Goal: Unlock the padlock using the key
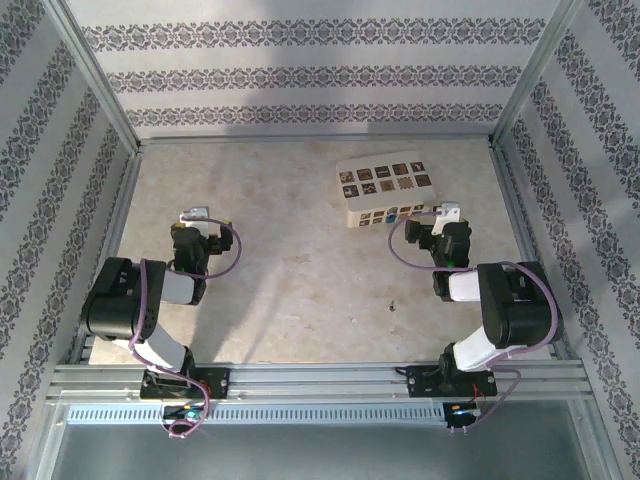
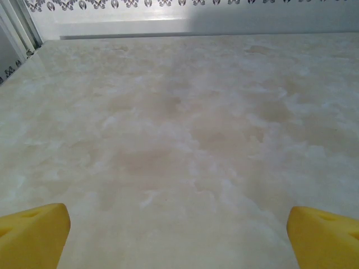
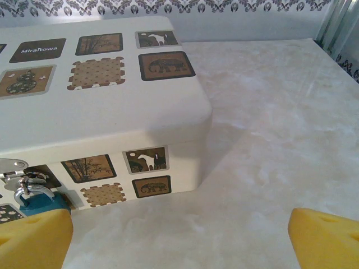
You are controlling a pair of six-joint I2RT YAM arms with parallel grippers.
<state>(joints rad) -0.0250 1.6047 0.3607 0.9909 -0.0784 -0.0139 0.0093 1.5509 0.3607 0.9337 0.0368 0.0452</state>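
A cream box (image 1: pixel 385 185) with brown picture tiles sits at the back right of the table. A small blue padlock (image 3: pixel 35 200) with a silver shackle hangs from the hasp on its front wall, and shows as a blue dot (image 1: pixel 393 214) from above. My right gripper (image 1: pixel 447 213) is open just right of the box front; in its wrist view the gripper (image 3: pixel 179 230) has only bare table between its yellow fingertips (image 3: pixel 33 238), and the padlock is just above the left one. My left gripper (image 1: pixel 195 215) is open over bare table (image 2: pixel 179 227). The key is out of view.
The marble-look tabletop (image 1: pixel 300 270) is fenced by patterned walls and metal posts. Open floor lies between the two arms and to the right of the box (image 3: pixel 101 112). A tiny dark speck (image 1: pixel 393 305) lies mid-table, too small to identify.
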